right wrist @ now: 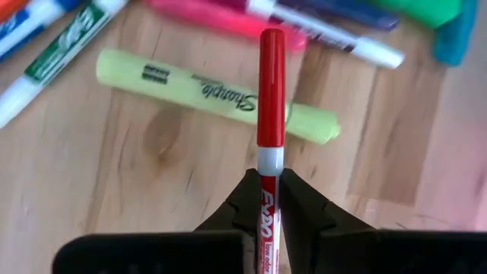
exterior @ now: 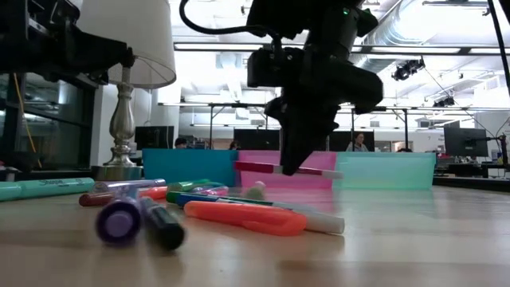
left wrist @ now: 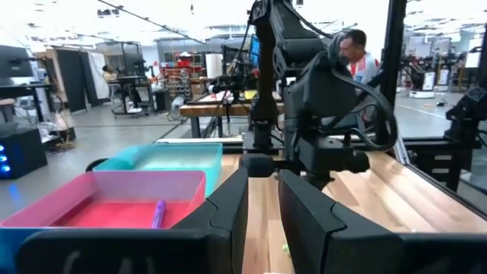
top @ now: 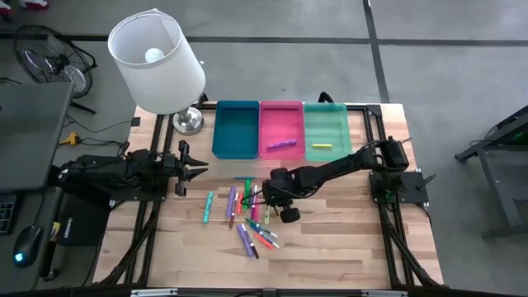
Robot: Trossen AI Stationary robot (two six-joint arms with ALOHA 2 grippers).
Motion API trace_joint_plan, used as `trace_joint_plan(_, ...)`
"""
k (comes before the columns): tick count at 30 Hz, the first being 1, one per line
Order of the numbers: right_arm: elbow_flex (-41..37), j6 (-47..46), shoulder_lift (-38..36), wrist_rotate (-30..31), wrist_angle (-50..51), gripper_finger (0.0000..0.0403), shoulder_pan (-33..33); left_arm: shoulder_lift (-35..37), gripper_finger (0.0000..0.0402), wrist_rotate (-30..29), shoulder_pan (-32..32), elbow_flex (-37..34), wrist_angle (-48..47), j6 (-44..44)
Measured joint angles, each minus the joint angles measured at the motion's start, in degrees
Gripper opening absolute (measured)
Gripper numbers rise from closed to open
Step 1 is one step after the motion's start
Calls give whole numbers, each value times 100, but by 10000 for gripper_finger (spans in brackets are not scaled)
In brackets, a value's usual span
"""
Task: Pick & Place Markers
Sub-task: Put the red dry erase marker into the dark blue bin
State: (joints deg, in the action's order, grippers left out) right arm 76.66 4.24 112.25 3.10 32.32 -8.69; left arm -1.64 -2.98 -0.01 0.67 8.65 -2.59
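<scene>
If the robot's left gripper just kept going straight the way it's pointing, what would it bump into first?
Probably the right arm: the left gripper points across the table straight at it. Nothing else seems to stand between, though depth is hard to judge.

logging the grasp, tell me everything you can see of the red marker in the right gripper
The red marker is a thin dry-erase pen with a glossy red cap, a pale band below it and a white printed barrel, plastic by its look. The right gripper is shut on its barrel, cap end pointing out past the fingertips. In the low view it hangs roughly level, clear of the table, above the loose markers, touching nothing else.
</scene>
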Motion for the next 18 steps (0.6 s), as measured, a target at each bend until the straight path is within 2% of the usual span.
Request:
trace_joint_plan(10, 5, -82, -382, 250, -387, 20, 4, -441, 79, -114, 0, 0, 324, -17)
trace_joint_plan(18, 15, 135, -1306, 665, -1153, 19, 7, -1519, 163, -166, 0, 59, 1538, -16)
